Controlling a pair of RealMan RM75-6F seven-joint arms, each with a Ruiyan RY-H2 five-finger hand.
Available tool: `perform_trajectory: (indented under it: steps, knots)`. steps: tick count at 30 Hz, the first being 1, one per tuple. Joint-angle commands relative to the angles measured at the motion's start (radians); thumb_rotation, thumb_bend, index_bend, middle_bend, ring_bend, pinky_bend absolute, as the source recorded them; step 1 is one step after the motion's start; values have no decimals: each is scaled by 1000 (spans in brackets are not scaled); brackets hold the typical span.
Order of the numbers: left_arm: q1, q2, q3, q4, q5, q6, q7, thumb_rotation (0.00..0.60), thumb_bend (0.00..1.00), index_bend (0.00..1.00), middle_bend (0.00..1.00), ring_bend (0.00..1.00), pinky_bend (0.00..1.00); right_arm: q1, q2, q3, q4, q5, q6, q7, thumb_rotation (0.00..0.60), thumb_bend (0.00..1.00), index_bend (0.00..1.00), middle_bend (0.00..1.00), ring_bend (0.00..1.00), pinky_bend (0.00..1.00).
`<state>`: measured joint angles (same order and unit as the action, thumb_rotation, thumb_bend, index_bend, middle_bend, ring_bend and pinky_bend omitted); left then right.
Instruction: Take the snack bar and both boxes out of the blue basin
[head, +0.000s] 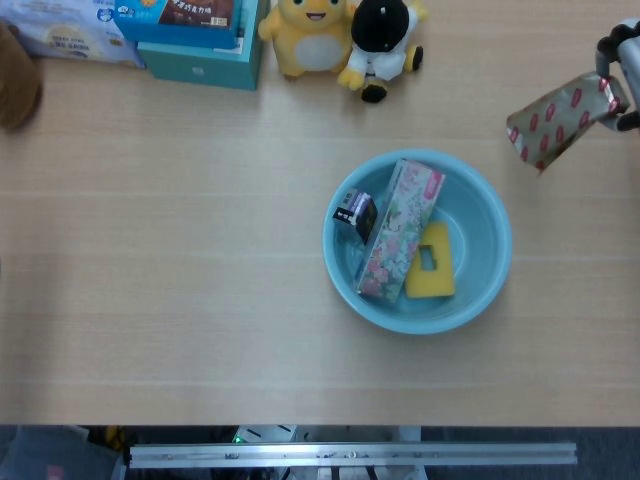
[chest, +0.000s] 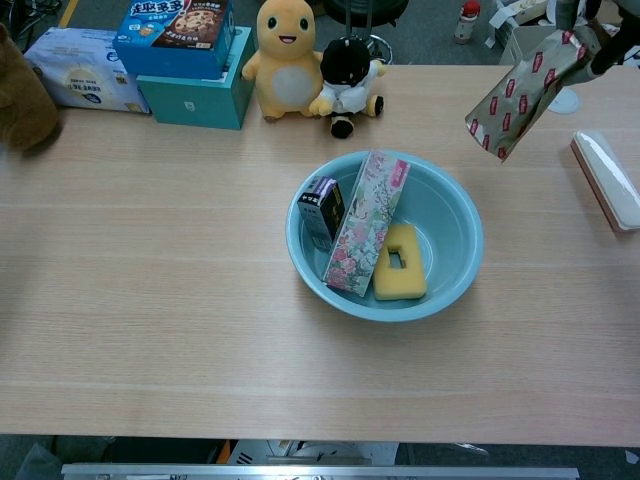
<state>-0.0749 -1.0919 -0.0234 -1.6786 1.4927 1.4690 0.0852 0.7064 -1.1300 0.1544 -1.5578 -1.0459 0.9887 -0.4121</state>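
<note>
The snack bar (head: 557, 119) (chest: 520, 92), in a silver wrapper with red marks, hangs in the air to the right of the blue basin (head: 489, 270) (chest: 462, 270), well above the table. My right hand (head: 622, 68) (chest: 606, 28) pinches its upper end; only fingers show at the frame edge. Inside the basin lean a tall pink floral box (head: 397, 229) (chest: 363, 222) and a small dark box (head: 355, 214) (chest: 322, 211) against its left wall. My left hand is out of sight in both views.
A yellow sponge (head: 431, 260) (chest: 399, 261) lies in the basin. Plush toys (chest: 310, 60), a teal box with a snack carton (chest: 196, 70) and a tissue pack (chest: 80, 70) line the far edge. A flat white and brown case (chest: 605, 180) lies at the right.
</note>
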Motion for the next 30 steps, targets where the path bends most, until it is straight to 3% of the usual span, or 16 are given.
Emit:
perform_trajectory:
  steps: [1, 5, 7, 12, 14, 17, 21, 25, 30]
  knots:
    - [1, 1, 2, -2, 1, 1, 1, 600, 438, 201, 218, 147, 148, 38, -73, 5, 89, 65, -68, -28, 600, 94, 664, 484, 419, 597]
    - [8, 3, 2, -2, -1, 12, -3, 600, 437, 201, 218, 148, 148, 68, -145, 4, 177, 113, -114, -53, 600, 94, 639, 457, 398, 596]
    - [11, 4, 3, -1, -4, 13, -4, 600, 438, 201, 218, 147, 148, 81, -165, 5, 192, 143, -147, -56, 600, 94, 554, 418, 360, 574]
    - [12, 6, 5, -2, -4, 12, -6, 600, 438, 201, 218, 147, 148, 117, -178, 2, 192, 217, -173, -127, 600, 43, 62, 130, 141, 377]
    - [14, 7, 4, -2, -3, 15, -10, 600, 438, 201, 218, 147, 148, 125, -177, 5, 179, 225, -160, -141, 600, 33, 2, 87, 110, 351]
    - [16, 10, 5, -1, -3, 18, -15, 600, 438, 202, 218, 147, 148, 129, -159, 9, 154, 239, -165, -137, 600, 32, 0, 82, 103, 349]
    - [21, 14, 7, 2, -2, 24, -24, 600, 438, 203, 219, 148, 148, 118, -126, 10, 100, 178, -150, -96, 600, 32, 0, 91, 103, 349]
    - [25, 18, 8, 2, -1, 28, -29, 600, 438, 204, 218, 148, 148, 97, -79, -5, 8, 28, -138, -21, 600, 33, 27, 146, 103, 349]
    - [29, 18, 10, 3, 4, 33, -34, 600, 438, 204, 219, 148, 148, 80, -46, -43, -69, -161, -109, 23, 600, 33, 159, 217, 123, 350]
